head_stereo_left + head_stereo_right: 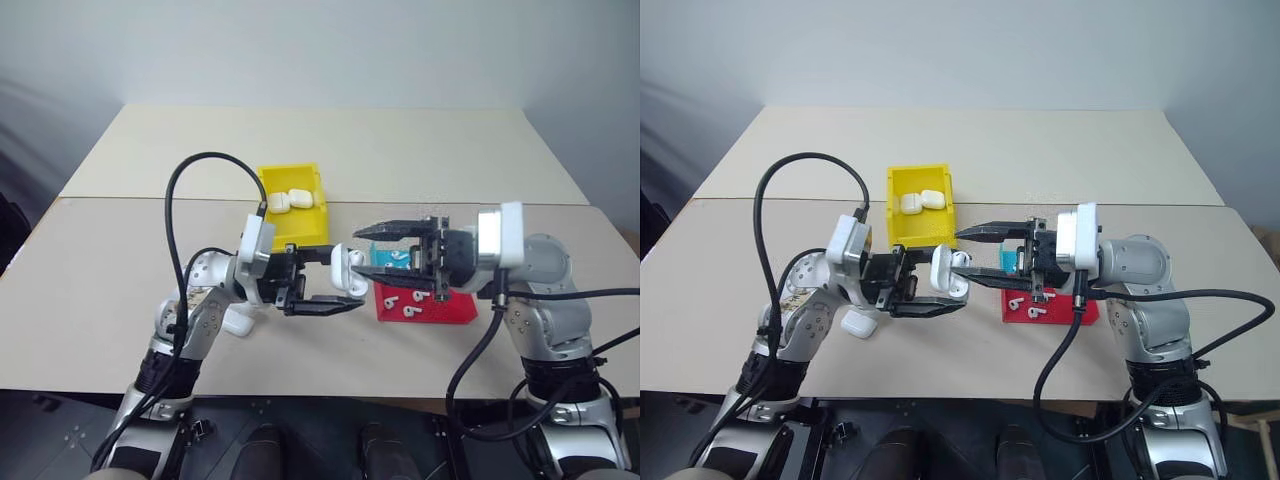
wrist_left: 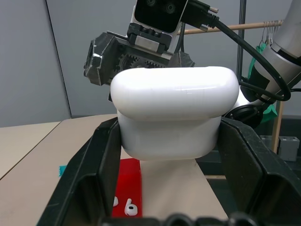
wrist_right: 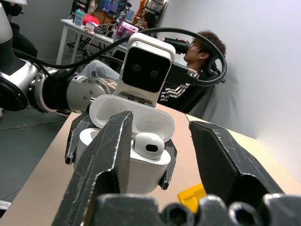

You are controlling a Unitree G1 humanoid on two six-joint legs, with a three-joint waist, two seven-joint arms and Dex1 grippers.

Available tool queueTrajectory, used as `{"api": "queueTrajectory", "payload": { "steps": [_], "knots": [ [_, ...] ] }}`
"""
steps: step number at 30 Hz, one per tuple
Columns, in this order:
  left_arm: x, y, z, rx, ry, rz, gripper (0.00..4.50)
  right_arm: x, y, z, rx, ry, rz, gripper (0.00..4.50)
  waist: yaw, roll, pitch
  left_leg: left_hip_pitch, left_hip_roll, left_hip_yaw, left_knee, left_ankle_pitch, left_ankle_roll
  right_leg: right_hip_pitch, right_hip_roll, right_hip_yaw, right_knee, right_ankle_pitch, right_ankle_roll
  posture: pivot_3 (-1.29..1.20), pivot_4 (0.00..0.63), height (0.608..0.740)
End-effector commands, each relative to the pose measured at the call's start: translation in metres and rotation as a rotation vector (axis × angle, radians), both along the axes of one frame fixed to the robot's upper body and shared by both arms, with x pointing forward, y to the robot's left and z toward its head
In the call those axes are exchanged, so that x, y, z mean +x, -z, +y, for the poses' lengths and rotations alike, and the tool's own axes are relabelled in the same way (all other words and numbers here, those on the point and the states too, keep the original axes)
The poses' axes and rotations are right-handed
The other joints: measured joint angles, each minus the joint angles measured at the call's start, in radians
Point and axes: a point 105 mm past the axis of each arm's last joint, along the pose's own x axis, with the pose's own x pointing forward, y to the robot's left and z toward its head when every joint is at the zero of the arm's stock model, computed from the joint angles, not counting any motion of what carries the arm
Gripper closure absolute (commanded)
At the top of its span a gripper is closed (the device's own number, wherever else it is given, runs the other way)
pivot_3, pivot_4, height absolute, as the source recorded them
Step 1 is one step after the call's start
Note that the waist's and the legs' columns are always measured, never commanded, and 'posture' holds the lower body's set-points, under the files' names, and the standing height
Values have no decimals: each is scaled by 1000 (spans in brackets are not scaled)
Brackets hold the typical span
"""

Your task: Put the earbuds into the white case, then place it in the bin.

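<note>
The left gripper (image 1: 335, 290) clamps the open white case (image 1: 347, 270) above the table; the right gripper (image 1: 385, 252) stands spread. An earbud (image 3: 149, 145) seems half-seated; press it gently home.

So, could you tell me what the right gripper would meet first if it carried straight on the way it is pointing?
Most likely the open white case held in the left gripper. The right gripper, its fingers apart, points straight at it; the remaining gap is hard to judge.
</note>
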Motion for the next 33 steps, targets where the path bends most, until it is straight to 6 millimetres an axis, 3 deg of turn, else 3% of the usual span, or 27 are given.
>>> {"api": "queueTrajectory", "payload": {
  "steps": [1,5,8,11,15,20,25,33],
  "knots": [
    [-3,-10,1,-32,-1,-57,1725,-2,0,-2,-26,-4,-28,2195,0,0,0,0,0,0,0,0,0,0,0,0,0,0,0,0,150,740],
    [-1,4,11,36,-48,-67,1725,-4,-13,-16,-12,8,-27,2195,-1,0,0,0,0,0,0,0,0,0,0,0,0,0,0,0,150,740],
    [-7,14,25,98,-76,-80,1725,8,-27,-33,-65,107,41,2195,-3,1,0,0,0,0,0,0,0,0,0,0,0,0,0,0,150,740],
    [-14,28,46,188,-134,-118,1725,39,-23,-59,-349,309,67,2195,-6,1,1,0,0,1,-1,0,0,-1,0,1,0,0,0,0,150,740],
    [-19,29,59,207,-197,-127,1725,76,-7,-83,-726,445,90,2195,-7,1,1,1,1,2,-2,0,0,-2,0,1,0,0,-1,0,150,740],
    [-23,28,56,203,-214,-151,1725,114,10,-82,-983,447,116,2195,-21,1,1,0,1,2,-2,0,0,-2,0,1,-1,0,-1,0,150,740],
    [-24,26,53,177,-242,-137,1725,138,26,-72,-1103,441,143,2195,-25,1,1,-2,1,2,-3,0,0,-4,0,1,-1,0,-1,0,150,740],
    [-25,28,55,183,-268,-127,1725,150,40,-64,-1188,469,204,2195,-25,2,2,-1,1,2,-3,0,0,-4,0,0,0,0,-1,0,150,740]
  ]
}}
